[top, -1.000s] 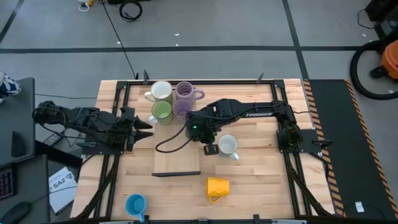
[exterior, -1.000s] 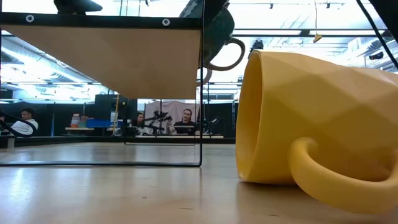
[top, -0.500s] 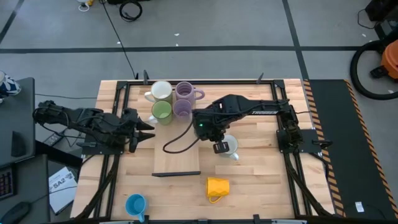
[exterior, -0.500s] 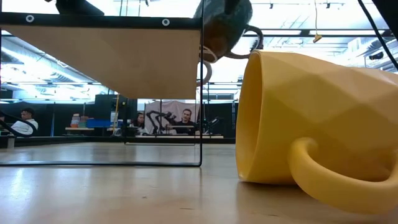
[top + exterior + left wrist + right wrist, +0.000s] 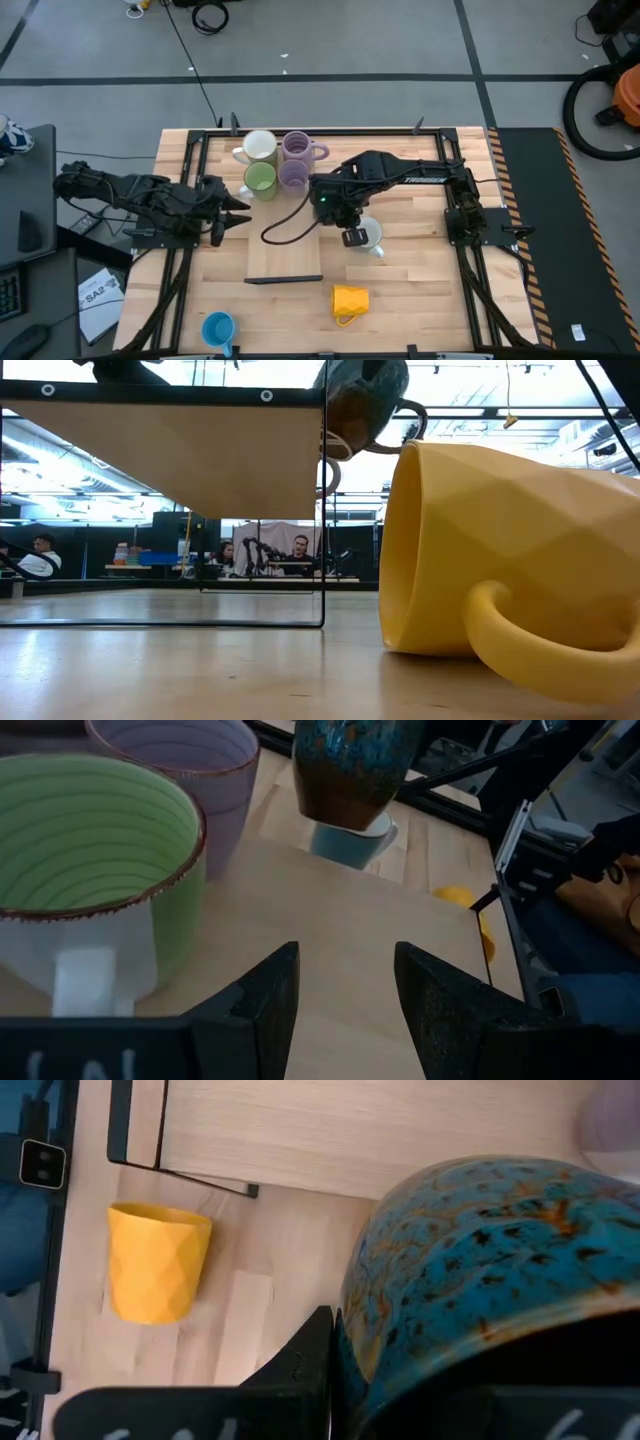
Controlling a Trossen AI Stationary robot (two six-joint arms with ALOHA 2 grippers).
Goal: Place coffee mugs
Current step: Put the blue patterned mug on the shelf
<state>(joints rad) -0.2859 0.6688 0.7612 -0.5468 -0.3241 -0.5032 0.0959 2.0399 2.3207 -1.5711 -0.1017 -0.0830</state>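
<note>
Gripping a dark speckled mug (image 5: 350,765), the right claw (image 5: 352,233) hangs just past the right edge of the raised wooden shelf (image 5: 290,235) in the middle of the table (image 5: 420,300), its fingers closed on the mug. From table height the mug (image 5: 365,400) shows lifted clear above the shelf's top, its handle sticking out sideways. A white mug (image 5: 368,234) sits just beside the shelf's right edge, partly under the right claw. At the back of the shelf four mugs stand close together: a white one (image 5: 259,146), a purple one (image 5: 297,147), a green one (image 5: 260,178) and a second purple one (image 5: 293,175). The yellow mug (image 5: 350,301) lies on its side on the table in front of the shelf, and a blue mug (image 5: 218,328) stands farther forward and to the shelf's left. The left claw (image 5: 238,208) waits at the shelf's left edge, near the green mug, with its fingers (image 5: 255,1010) spread apart and empty.
</note>
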